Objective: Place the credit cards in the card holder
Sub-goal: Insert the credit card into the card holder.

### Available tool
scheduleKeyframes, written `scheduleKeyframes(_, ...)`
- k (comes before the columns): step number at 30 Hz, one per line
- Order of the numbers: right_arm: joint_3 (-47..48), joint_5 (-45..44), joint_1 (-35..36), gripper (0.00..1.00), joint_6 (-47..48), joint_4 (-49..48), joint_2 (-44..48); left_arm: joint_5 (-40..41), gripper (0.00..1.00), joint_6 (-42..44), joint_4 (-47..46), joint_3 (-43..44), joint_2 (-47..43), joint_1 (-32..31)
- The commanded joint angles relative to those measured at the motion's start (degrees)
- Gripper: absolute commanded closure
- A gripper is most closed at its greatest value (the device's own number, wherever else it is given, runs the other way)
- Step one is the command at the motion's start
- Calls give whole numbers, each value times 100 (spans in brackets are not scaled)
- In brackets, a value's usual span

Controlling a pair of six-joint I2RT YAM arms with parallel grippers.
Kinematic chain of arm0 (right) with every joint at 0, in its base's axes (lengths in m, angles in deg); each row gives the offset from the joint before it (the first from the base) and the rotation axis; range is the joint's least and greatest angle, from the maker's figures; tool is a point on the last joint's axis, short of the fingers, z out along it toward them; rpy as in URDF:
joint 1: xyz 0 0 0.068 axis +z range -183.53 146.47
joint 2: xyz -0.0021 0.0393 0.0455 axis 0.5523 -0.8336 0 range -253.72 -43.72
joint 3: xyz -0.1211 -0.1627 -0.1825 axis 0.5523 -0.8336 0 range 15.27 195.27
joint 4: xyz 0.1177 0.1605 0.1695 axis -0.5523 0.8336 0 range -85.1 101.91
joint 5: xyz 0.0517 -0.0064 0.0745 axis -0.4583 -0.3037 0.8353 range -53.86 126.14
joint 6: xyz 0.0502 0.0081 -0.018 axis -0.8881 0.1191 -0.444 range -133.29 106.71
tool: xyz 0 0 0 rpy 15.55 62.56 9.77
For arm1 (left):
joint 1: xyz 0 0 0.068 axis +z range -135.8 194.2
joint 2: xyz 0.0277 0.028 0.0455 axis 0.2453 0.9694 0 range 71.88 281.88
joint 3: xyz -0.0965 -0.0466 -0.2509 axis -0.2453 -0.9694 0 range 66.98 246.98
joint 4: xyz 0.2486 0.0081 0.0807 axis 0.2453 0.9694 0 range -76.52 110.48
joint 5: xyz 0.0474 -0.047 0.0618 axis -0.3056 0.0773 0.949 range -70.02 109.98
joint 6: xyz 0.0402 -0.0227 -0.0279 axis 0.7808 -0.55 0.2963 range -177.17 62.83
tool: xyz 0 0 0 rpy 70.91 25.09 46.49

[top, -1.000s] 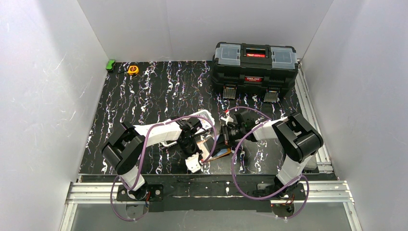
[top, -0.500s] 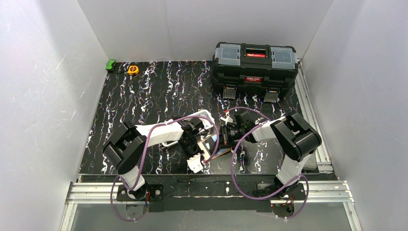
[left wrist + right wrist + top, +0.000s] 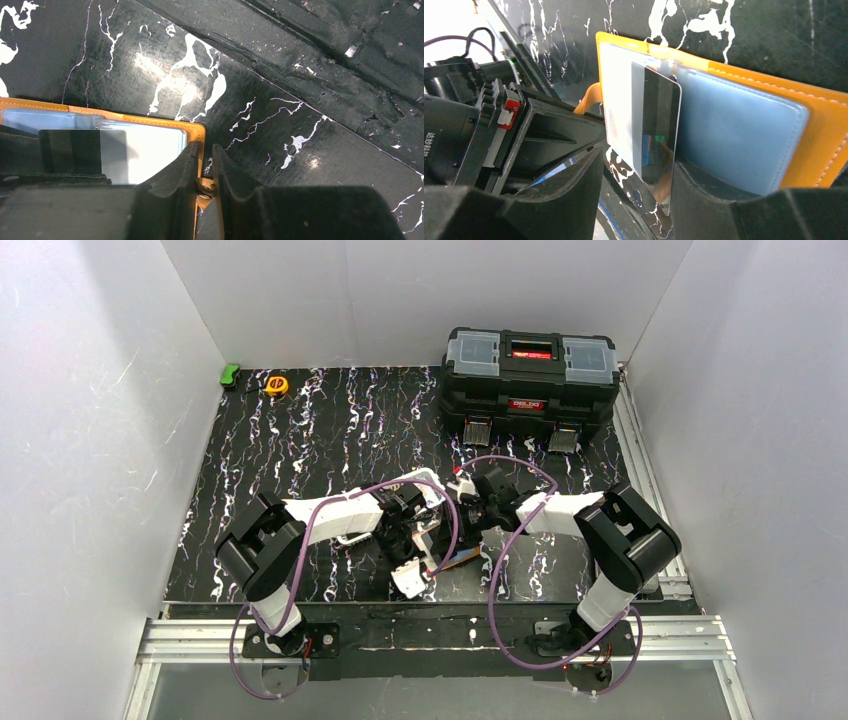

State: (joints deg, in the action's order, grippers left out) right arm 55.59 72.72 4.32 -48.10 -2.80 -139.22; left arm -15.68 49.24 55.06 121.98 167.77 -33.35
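Note:
The orange card holder (image 3: 819, 125) lies open on the black mat, with a pale clear pocket (image 3: 150, 155) and a blue-grey pocket (image 3: 734, 130) showing. A credit card (image 3: 659, 125), whitish with a dark glossy half, sits partly inside the pocket, its near end sticking out. My right gripper (image 3: 636, 167) is open, one finger on each side of that end, with a gap on the left. My left gripper (image 3: 206, 150) is shut on the holder's orange edge and tab. In the top view both grippers, left (image 3: 418, 540) and right (image 3: 468, 518), meet over the holder (image 3: 462, 558).
A black toolbox (image 3: 528, 380) stands at the back right. A yellow tape measure (image 3: 276, 385) and a small green thing (image 3: 230, 374) lie at the back left corner. The white piece near the mat's front edge is part of my left gripper.
My right gripper has opened and let go of the credit card, which stays in the holder's pocket. The right gripper shifted slightly to the left. The left gripper holds as before.

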Motion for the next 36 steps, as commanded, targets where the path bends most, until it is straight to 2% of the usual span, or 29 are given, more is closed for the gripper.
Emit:
scheduleKeyframes(1,400,-863,293,42,597,1124,137,34,93,-149,-56,-164,-79,-46)
scheduleKeyframes(8,849,-1403,725,36,842,1730,-17,164,94,-425,-481,-470,-387,-43)
scheduleKeyframes(14,1151,-1944,1119,30,934,2143,-14,465,97,-1227,-1674,-1182,-962,-42)
scheduleKeyframes(19,1328,-2315,1409,29,937,2367,17,576,100,-1341,-2573,-1908,-1488,-42)
scheduleKeyframes(28,1602,-2525,1790,29,1111,2577,88,711,100,-1595,-2950,-2174,-1576,-18)
scheduleKeyframes(36,1681,-2203,2044,29,1522,2496,156,695,100,-1567,-3028,-2291,-1665,68)
